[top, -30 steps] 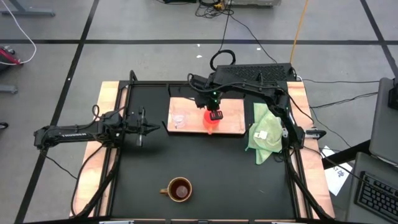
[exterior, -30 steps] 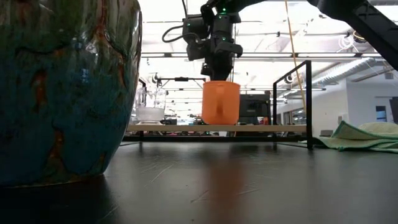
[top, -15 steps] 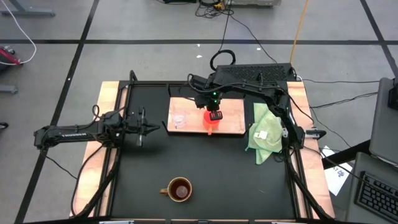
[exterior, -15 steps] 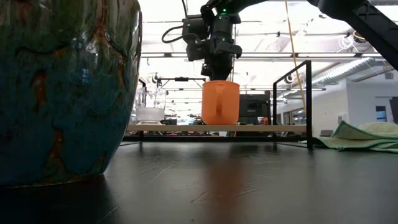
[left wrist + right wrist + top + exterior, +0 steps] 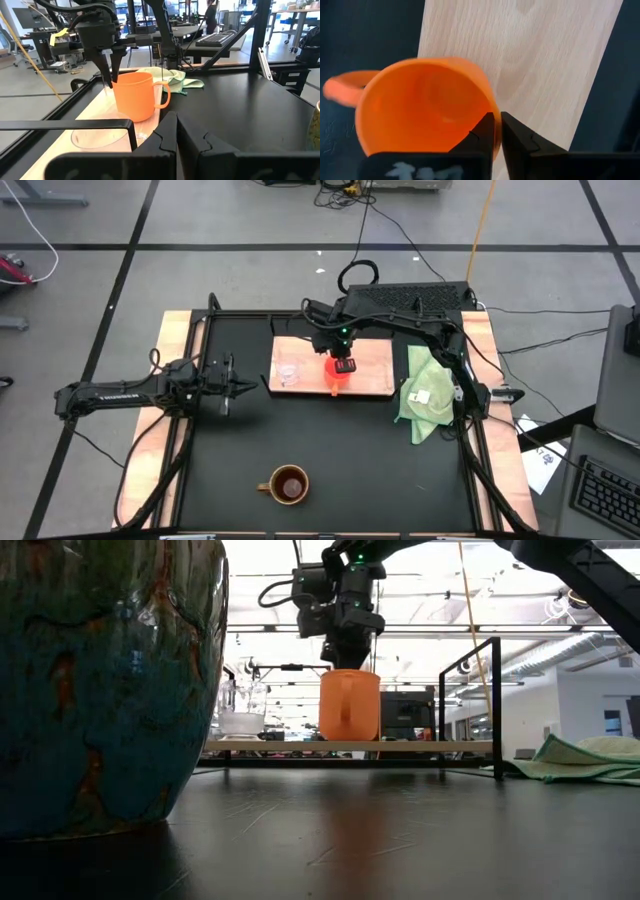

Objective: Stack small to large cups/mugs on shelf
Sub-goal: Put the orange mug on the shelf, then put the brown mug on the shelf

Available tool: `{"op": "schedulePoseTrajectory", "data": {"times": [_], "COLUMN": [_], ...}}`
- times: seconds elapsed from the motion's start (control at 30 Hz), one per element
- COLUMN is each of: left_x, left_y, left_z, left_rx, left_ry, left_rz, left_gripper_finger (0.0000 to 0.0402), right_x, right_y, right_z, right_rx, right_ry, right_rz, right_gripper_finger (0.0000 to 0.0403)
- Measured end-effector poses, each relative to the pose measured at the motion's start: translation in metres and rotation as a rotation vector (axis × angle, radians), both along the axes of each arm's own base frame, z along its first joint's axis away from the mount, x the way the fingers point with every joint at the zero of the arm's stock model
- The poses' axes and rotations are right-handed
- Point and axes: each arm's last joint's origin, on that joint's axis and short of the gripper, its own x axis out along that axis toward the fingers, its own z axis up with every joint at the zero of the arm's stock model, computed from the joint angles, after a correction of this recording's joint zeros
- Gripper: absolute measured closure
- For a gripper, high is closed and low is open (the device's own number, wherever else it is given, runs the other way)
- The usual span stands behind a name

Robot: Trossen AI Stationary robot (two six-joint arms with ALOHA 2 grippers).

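The right end effector (image 5: 349, 652) pinched the rim of the orange cup (image 5: 349, 705) — set upright on the shelf (image 5: 370, 380) beside the glass cup (image 5: 290, 371) — while the left end effector (image 5: 238, 387) stayed closed over the worktop (image 5: 330, 440).

surface (image 5: 330, 440): black, carries all | shelf (image 5: 375, 370): light-wood board under the right hand (image 5: 343, 367) | green cloth (image 5: 428, 398): beside shelf | brown mug (image 5: 288, 484): well apart from both hands

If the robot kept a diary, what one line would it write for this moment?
right end effector: pinching orange cup rim, cup on shelf | left end effector: shut, waiting | brown mug: untouched
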Motion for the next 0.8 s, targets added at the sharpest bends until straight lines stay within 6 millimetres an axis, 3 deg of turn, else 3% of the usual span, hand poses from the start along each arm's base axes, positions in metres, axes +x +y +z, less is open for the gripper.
{"op": "schedulePoseTrajectory", "data": {"times": [0.23, 0.5, 0.8], "left_x": [0.000, 0.000, 0.000], "left_y": [0.000, 0.000, 0.000], "left_z": [0.000, 0.000, 0.001], "left_rx": [0.003, 0.003, 0.002], "left_ry": [0.000, -0.001, -0.007], "left_rz": [0.000, 0.000, 0.000], "left_gripper_finger": [0.0396, 0.0396, 0.0396], "right_x": [0.001, 0.003, -0.011], "right_y": [0.000, 0.002, 0.031], "right_z": [0.000, 0.003, 0.055], "right_rx": [-0.001, -0.048, -0.129], "right_ry": [-0.008, -0.019, -0.168], "right_rz": [-0.011, -0.008, 0.004], "right_gripper_finger": [0.0329, 0.0319, 0.0319]}}
